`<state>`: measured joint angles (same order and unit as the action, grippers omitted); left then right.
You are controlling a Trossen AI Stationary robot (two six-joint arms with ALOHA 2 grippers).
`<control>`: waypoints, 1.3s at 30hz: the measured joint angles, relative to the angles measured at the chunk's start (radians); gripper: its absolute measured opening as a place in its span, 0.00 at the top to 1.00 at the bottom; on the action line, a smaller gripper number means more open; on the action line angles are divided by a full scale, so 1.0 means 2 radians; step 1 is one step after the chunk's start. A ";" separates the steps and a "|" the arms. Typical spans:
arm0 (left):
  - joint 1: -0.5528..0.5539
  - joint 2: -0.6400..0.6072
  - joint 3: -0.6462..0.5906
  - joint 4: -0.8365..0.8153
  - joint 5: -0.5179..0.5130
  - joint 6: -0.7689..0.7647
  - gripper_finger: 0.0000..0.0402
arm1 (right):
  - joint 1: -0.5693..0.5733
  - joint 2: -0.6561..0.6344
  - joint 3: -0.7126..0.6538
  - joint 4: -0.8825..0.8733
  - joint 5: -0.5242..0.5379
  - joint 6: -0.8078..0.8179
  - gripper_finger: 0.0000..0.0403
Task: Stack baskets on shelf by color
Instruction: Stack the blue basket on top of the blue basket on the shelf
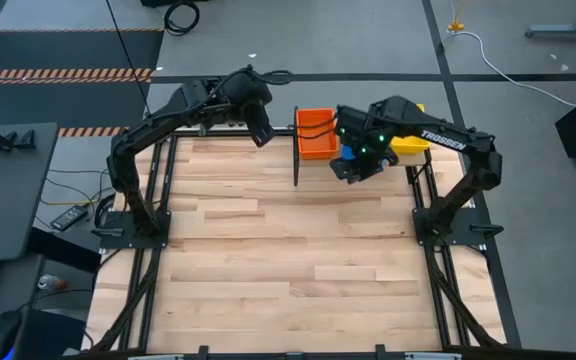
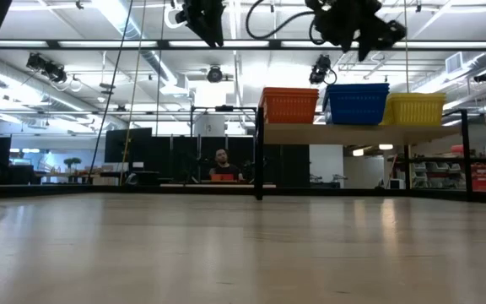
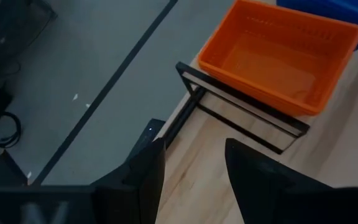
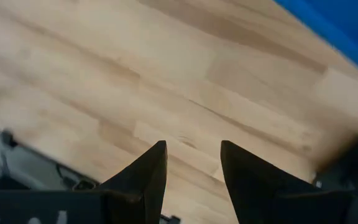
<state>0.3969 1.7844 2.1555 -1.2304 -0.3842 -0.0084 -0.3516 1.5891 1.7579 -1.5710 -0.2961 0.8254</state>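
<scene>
On the light-wood shelf [image 2: 353,133] at the table's far edge, an orange basket [image 2: 289,105], a blue basket [image 2: 357,103] and a yellow basket [image 2: 414,108] stand side by side on their bases. My left gripper [image 1: 264,138] hangs open in the air, left of the orange basket [image 3: 278,56], with nothing between its fingers [image 3: 194,168]. My right gripper [image 1: 352,170] is open and empty too, high over the table just in front of the blue basket [image 4: 340,25]. Its arm hides most of the blue basket in the high view.
The wooden plank tabletop [image 1: 288,250] stretches from the shelf to the near edge. A thin black post [image 2: 260,152] bears the shelf's left end. Black frame rails [image 1: 148,200] line the table's sides. A person [image 2: 220,165] sits far behind the table.
</scene>
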 joint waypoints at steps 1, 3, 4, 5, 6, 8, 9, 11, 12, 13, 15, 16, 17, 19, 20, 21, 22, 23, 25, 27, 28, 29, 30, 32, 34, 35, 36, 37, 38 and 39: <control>0.003 0.000 0.000 0.000 0.001 0.001 0.57 | 0.005 -0.005 -0.011 0.000 0.007 0.026 0.61; 0.009 0.000 0.000 0.001 0.002 0.001 0.57 | 0.013 -0.016 -0.030 -0.001 0.025 0.073 0.61; 0.012 0.000 0.000 0.003 0.002 0.001 0.57 | 0.015 -0.020 -0.038 0.000 0.037 0.093 0.61; 0.014 0.000 0.000 0.005 0.004 0.001 0.57 | 0.016 -0.024 -0.046 0.000 0.053 0.110 0.61; 0.016 0.000 0.000 0.008 0.006 0.001 0.57 | 0.016 -0.027 -0.054 0.000 0.068 0.125 0.61; 0.019 0.000 0.000 0.013 0.012 0.002 0.57 | 0.014 -0.028 -0.066 -0.001 0.093 0.144 0.61; 0.020 0.000 0.000 0.016 0.016 0.002 0.57 | 0.011 -0.028 -0.070 0.000 0.102 0.148 0.61; 0.020 0.000 0.000 0.024 0.024 0.002 0.57 | 0.007 -0.026 -0.073 0.001 0.116 0.149 0.61; 0.020 0.000 0.000 0.026 0.027 0.002 0.57 | 0.005 -0.025 -0.074 0.003 0.124 0.149 0.61; 0.020 0.000 0.000 0.027 0.030 0.002 0.57 | 0.004 -0.023 -0.074 0.005 0.134 0.149 0.61; 0.018 0.000 0.000 0.028 0.034 0.002 0.57 | 0.001 -0.022 -0.074 0.014 0.153 0.149 0.61; 0.018 0.000 0.000 0.027 0.035 0.002 0.57 | -0.001 -0.022 -0.074 0.016 0.162 0.150 0.61; 0.016 0.000 0.000 0.027 0.036 0.002 0.57 | -0.004 -0.022 -0.074 0.017 0.171 0.151 0.61; 0.014 0.000 0.000 0.026 0.037 0.002 0.57 | -0.011 -0.022 -0.074 0.019 0.182 0.151 0.61; 0.012 0.000 0.000 0.026 0.037 0.004 0.57 | -0.014 -0.022 -0.074 0.018 0.183 0.150 0.61; 0.012 0.000 0.000 0.026 0.037 0.008 0.57 | -0.018 -0.022 -0.074 0.017 0.185 0.150 0.61; 0.009 0.000 0.000 0.025 0.037 0.010 0.57 | -0.021 -0.022 -0.074 0.016 0.185 0.150 0.61; 0.008 0.000 0.000 0.023 0.037 0.010 0.57 | -0.024 -0.022 -0.074 0.014 0.187 0.150 0.61; 0.007 0.000 0.000 0.020 0.037 0.010 0.57 | -0.030 -0.022 -0.074 0.011 0.191 0.148 0.61; 0.007 0.000 0.000 0.015 0.038 0.010 0.57 | -0.036 -0.022 -0.074 0.011 0.195 0.144 0.61; 0.007 0.000 0.000 0.014 0.038 0.010 0.57 | -0.038 -0.022 -0.074 0.011 0.200 0.140 0.61; 0.007 0.000 0.000 0.013 0.038 0.010 0.57 | -0.041 -0.022 -0.074 0.011 0.206 0.136 0.61; 0.007 0.000 0.000 0.013 0.037 0.010 0.57 | -0.043 -0.022 -0.074 0.011 0.209 0.133 0.61; 0.007 0.000 0.000 0.013 0.037 0.010 0.57 | -0.047 -0.022 -0.074 0.014 0.212 0.128 0.61; 0.007 0.000 0.000 0.013 0.037 0.010 0.57 | -0.050 -0.022 -0.074 0.018 0.213 0.123 0.61; 0.007 0.000 0.000 0.013 0.037 0.011 0.57 | -0.050 -0.022 -0.074 0.021 0.213 0.121 0.61; 0.008 0.000 0.000 0.013 0.038 0.011 0.57 | -0.051 -0.022 -0.074 0.025 0.213 0.118 0.61; 0.008 0.000 0.000 0.013 0.038 0.011 0.57 | -0.052 -0.022 -0.074 0.030 0.213 0.113 0.61; 0.008 0.000 0.000 0.013 0.038 0.011 0.57 | -0.051 -0.022 -0.074 0.034 0.210 0.109 0.61; 0.008 0.000 0.000 0.012 0.037 0.011 0.57 | -0.051 -0.022 -0.074 0.037 0.206 0.103 0.61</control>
<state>0.4134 1.7844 2.1555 -1.2058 -0.3095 0.0132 -0.4546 1.5448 1.6093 -1.4977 0.1160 1.0322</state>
